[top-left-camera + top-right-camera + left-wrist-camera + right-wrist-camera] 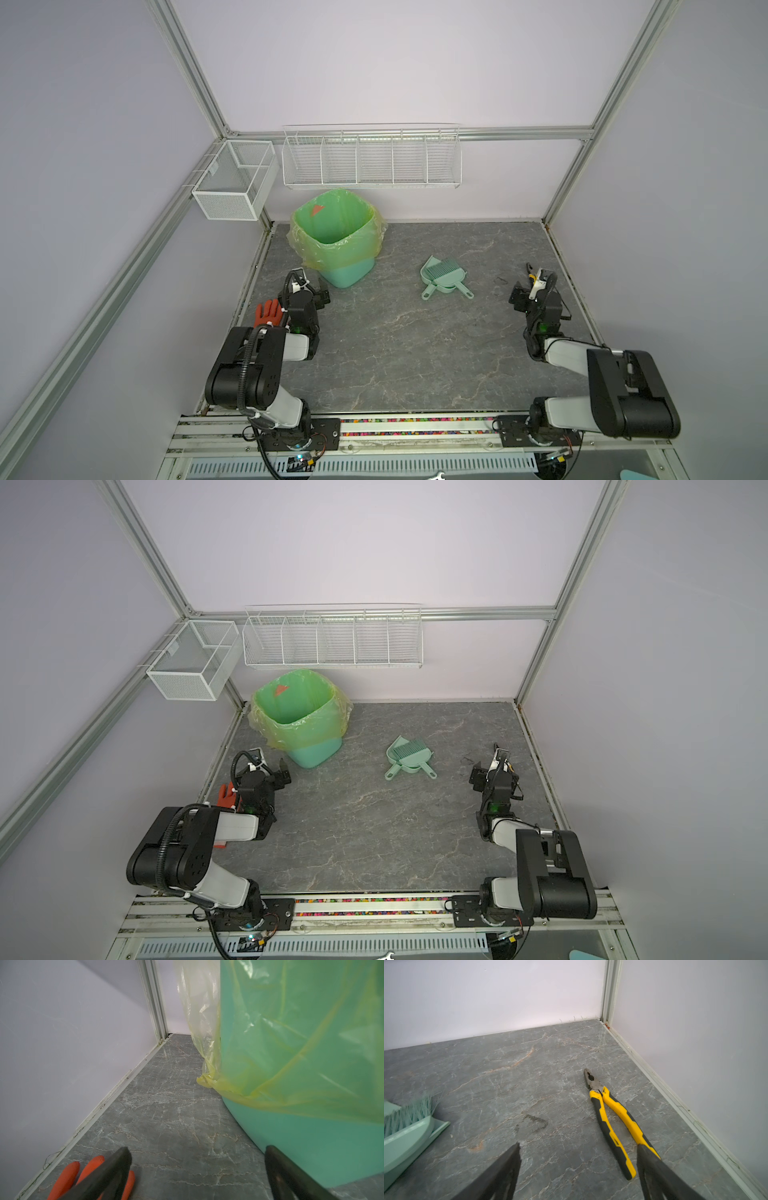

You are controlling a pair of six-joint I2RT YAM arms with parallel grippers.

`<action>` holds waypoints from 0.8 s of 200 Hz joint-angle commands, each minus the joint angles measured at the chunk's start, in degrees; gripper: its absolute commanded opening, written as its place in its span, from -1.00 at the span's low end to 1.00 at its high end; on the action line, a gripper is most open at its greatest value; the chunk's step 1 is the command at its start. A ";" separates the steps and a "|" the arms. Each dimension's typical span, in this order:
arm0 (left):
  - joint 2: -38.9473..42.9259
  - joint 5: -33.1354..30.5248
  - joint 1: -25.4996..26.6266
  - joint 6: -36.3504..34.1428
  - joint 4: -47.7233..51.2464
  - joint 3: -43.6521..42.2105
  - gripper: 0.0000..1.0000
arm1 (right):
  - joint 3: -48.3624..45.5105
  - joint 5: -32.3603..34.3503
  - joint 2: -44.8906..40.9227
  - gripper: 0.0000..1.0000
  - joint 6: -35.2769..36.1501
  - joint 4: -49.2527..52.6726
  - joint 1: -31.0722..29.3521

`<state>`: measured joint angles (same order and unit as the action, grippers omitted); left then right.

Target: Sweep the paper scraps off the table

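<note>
My left fingers stand released and empty over the surface near its left edge, between orange glove and lined bin. My right fingers, likewise released, sit near the right edge beside the pliers. Multicoloured bits line the front-edge rail; whether these are paper scraps, I cannot tell. Dustpan with brush lies mid-surface.

The table is a flat dark grey slab with pale marble-like veins; metal rails edge its sides; a faint dark smudge marks its right part
</note>
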<state>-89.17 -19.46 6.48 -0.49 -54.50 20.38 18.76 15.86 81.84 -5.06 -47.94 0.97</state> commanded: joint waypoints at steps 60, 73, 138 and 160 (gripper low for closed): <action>0.04 0.50 -0.32 0.20 0.10 1.07 0.99 | 3.10 -11.99 6.07 0.76 7.40 -2.36 -0.81; 0.04 0.48 -0.33 0.17 0.10 1.09 0.99 | 3.28 -10.18 5.84 0.76 6.65 -1.71 -0.85; 0.02 0.48 -0.33 0.21 0.10 1.07 0.99 | 3.03 -9.62 5.85 0.76 6.85 -2.23 -1.09; 0.04 0.50 -0.33 0.21 0.10 1.10 0.99 | 3.05 -9.62 5.85 0.76 6.80 -2.15 -1.13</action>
<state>-89.17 -19.44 6.48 -0.49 -54.50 20.38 21.32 5.41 87.99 0.49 -49.15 0.16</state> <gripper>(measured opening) 0.993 0.882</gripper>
